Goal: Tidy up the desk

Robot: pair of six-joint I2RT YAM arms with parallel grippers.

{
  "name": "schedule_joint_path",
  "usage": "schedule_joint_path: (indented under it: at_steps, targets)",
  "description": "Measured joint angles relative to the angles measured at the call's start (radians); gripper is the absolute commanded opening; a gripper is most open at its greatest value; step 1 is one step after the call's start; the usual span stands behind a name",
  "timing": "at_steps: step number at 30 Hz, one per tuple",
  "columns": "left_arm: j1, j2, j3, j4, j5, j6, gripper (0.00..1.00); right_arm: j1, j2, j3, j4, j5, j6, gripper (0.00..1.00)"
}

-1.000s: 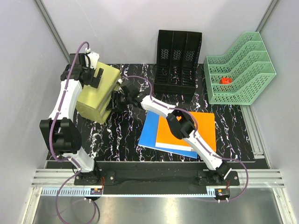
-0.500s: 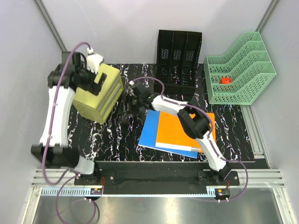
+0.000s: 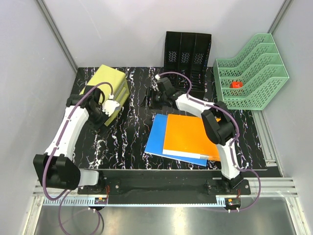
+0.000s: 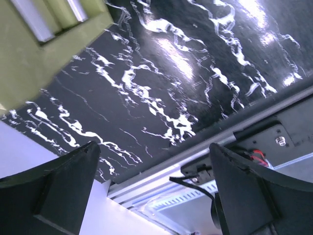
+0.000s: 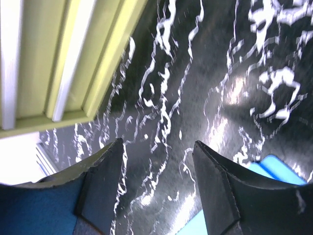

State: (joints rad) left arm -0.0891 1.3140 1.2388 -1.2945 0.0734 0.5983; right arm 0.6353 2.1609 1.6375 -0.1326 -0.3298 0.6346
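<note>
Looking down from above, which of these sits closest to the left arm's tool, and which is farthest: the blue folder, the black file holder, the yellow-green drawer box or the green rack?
From the left tool:
1. Yellow-green drawer box, right beside it, just behind.
2. Blue folder, off to its right.
3. Black file holder, at the back.
4. Green rack, far right.

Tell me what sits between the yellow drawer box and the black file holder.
In the top view: the right hand, jaws apart and empty, over bare desk.
</note>
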Motion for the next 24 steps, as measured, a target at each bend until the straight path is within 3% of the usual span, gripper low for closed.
schedule_joint_path:
  at_steps: [6, 14, 24]
  targets:
    - [0.032, 0.097, 0.038, 0.095, -0.053, -0.085, 0.99, 0.008, -0.052, -0.103, 0.024, 0.003, -0.008, 0.66]
    - [0.157, 0.291, 0.205, 0.142, -0.156, -0.237, 0.99, 0.008, -0.241, -0.246, 0.068, 0.034, -0.04, 0.65]
    - [0.16, 0.51, 0.435, 0.189, -0.198, -0.339, 0.99, 0.008, -0.427, -0.386, 0.159, 0.053, -0.052, 0.65]
